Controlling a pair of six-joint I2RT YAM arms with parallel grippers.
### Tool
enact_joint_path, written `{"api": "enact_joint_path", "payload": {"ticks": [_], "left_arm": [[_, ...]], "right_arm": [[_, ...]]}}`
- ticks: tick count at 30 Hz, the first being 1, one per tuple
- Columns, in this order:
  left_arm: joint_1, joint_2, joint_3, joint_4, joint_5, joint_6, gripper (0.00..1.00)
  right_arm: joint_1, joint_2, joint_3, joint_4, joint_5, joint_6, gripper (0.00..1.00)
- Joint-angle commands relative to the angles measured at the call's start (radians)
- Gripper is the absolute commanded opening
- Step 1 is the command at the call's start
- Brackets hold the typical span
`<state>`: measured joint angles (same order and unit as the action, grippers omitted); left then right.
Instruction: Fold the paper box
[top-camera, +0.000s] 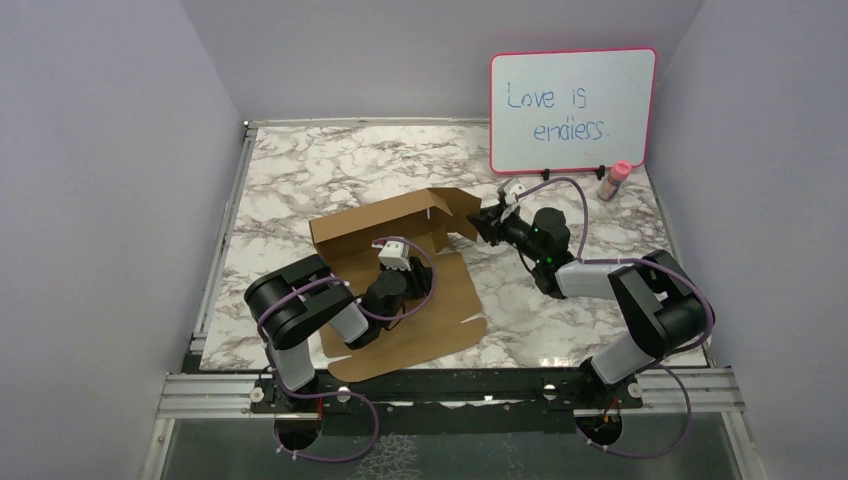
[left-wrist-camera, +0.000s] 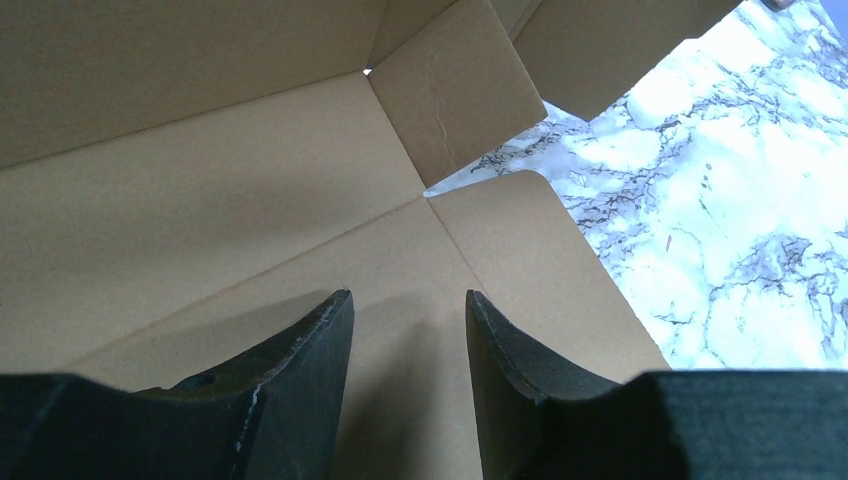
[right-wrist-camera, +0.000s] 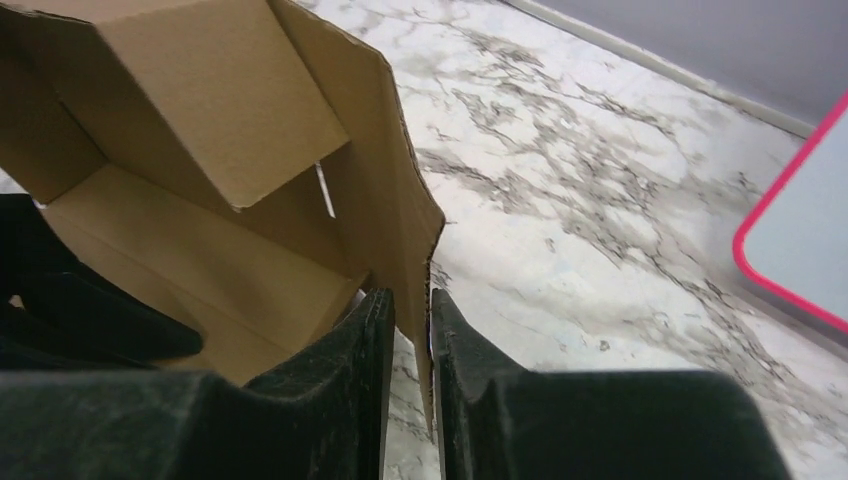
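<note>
The paper box (top-camera: 452, 300) is a brown cardboard sheet lying partly folded mid-table, its back wall (top-camera: 370, 226) raised. My left gripper (top-camera: 423, 280) sits low over the box's floor panel (left-wrist-camera: 250, 200). In the left wrist view this gripper (left-wrist-camera: 408, 300) is open, with only bare cardboard between its fingers. My right gripper (top-camera: 486, 224) is at the box's far right corner. In the right wrist view it (right-wrist-camera: 410, 300) is closing on the upright side flap (right-wrist-camera: 390, 190), whose edge runs down between the fingers.
A pink-framed whiteboard (top-camera: 572, 110) stands at the back right, its corner visible as the whiteboard (right-wrist-camera: 800, 240) in the right wrist view. A small bottle with a pink cap (top-camera: 613, 182) stands beside it. Marble tabletop (top-camera: 300, 170) surrounds the box, with walls left, right and behind.
</note>
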<state>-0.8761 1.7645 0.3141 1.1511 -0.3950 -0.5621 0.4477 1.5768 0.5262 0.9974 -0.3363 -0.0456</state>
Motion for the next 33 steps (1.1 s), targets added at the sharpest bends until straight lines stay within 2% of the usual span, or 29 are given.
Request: {"api": "enact_joint_path", "payload": {"ticks": [1, 4, 10, 21, 27, 33], "left_arm": [[0.009, 0.038, 0.008, -0.039, 0.025, -0.018, 0.47], [0.009, 0.05, 0.02, -0.039, 0.022, -0.021, 0.47], [0.009, 0.079, 0.036, -0.039, 0.013, -0.043, 0.47], [0.008, 0.116, 0.074, -0.04, -0.008, -0.071, 0.47], [0.009, 0.129, 0.096, -0.039, -0.01, -0.068, 0.47], [0.009, 0.135, 0.101, -0.035, -0.008, -0.068, 0.47]], "right_arm": [[-0.001, -0.001, 0.035, -0.034, -0.125, 0.034, 0.2], [0.005, -0.031, 0.047, -0.123, -0.126, 0.042, 0.1], [0.051, -0.113, 0.028, -0.238, 0.017, 0.088, 0.04], [0.253, -0.195, -0.045, -0.286, 0.433, 0.175, 0.04], [0.324, -0.2, -0.046, -0.313, 0.5, 0.247, 0.06], [0.339, -0.143, -0.123, -0.173, 0.483, 0.27, 0.11]]}}
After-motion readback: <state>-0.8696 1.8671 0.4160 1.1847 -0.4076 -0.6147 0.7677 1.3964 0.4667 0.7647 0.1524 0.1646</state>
